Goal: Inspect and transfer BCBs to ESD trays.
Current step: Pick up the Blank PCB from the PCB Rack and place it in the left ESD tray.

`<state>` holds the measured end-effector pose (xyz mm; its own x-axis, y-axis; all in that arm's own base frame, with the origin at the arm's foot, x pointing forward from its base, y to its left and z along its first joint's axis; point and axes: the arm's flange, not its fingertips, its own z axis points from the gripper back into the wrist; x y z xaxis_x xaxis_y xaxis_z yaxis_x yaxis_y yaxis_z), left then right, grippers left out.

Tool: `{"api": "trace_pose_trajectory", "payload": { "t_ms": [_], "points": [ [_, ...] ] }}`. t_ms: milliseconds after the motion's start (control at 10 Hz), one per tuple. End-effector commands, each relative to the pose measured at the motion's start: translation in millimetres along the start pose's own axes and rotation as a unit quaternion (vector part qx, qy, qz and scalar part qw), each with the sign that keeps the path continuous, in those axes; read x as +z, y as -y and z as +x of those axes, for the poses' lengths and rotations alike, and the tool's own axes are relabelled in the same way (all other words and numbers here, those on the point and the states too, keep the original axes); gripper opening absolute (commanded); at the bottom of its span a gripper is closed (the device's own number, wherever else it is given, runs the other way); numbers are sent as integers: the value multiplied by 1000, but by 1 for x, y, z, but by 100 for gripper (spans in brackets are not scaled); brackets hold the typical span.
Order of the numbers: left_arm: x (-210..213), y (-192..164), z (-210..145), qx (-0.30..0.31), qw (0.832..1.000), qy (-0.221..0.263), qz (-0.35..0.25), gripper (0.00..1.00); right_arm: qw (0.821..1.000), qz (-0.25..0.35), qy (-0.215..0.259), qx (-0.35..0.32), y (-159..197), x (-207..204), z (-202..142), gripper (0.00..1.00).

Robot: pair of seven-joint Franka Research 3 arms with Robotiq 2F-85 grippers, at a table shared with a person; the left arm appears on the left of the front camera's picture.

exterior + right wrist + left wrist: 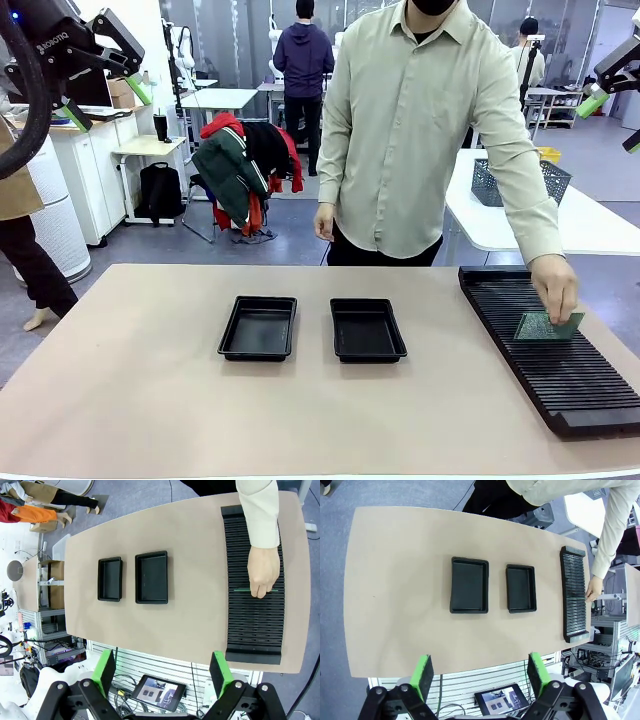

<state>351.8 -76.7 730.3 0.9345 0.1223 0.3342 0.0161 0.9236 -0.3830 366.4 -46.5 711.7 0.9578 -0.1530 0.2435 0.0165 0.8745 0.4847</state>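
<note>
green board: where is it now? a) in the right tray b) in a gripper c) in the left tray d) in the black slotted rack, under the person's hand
d: the green board stands on edge in the slotted rack, the person's hand on its top.

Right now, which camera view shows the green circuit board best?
The front view: the circuit board shows its green face, under the person's hand on the rack. Both wrist views look down on its thin edge.

Front camera looks across table [150, 400]; wrist cameras (high overhead) share ESD trays [469, 585].
</note>
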Motion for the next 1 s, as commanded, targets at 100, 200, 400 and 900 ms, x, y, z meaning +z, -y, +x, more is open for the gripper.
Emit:
{"api": "trace_pose_trajectory", "payload": {
  "t_ms": [100, 200, 400, 900],
  "points": [
    [0, 0, 0, 1, 1000, 0, -2, 100, 1000, 0, 0, -1, 0, 0, 0, 100],
    [0, 0, 0, 1, 1000, 0, -2, 100, 1000, 0, 0, -1, 0, 0, 0, 100],
    [0, 0, 0, 1, 1000, 0, -2, 100, 1000, 0, 0, -1, 0, 0, 0, 100],
    [0, 0, 0, 1, 1000, 0, -2, 100, 1000, 0, 0, -1, 0, 0, 0, 100]
  ]
}}
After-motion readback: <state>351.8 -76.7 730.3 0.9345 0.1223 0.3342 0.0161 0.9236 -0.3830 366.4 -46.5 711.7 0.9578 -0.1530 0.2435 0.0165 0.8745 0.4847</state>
